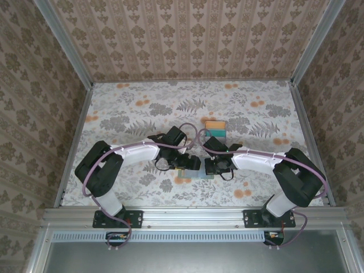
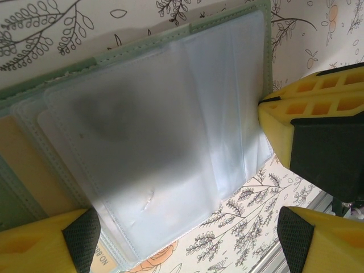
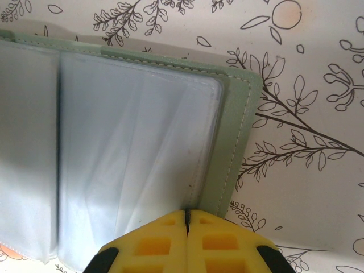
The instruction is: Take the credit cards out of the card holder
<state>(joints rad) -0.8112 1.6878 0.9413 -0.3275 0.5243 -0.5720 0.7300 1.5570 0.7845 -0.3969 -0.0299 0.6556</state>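
The card holder lies opened flat on the table, clear sleeves facing up. A stack of credit cards, orange beside teal, lies beyond both jaws and well apart from the holder; these are out. A tan card appears to sit in a sleeve, outboard of one left finger, so extraction is judged incomplete. The left gripper stands wide, straddling the holder's edge and gripping nothing. The right gripper is nearly closed, tips apparently pinching the holder's green border.
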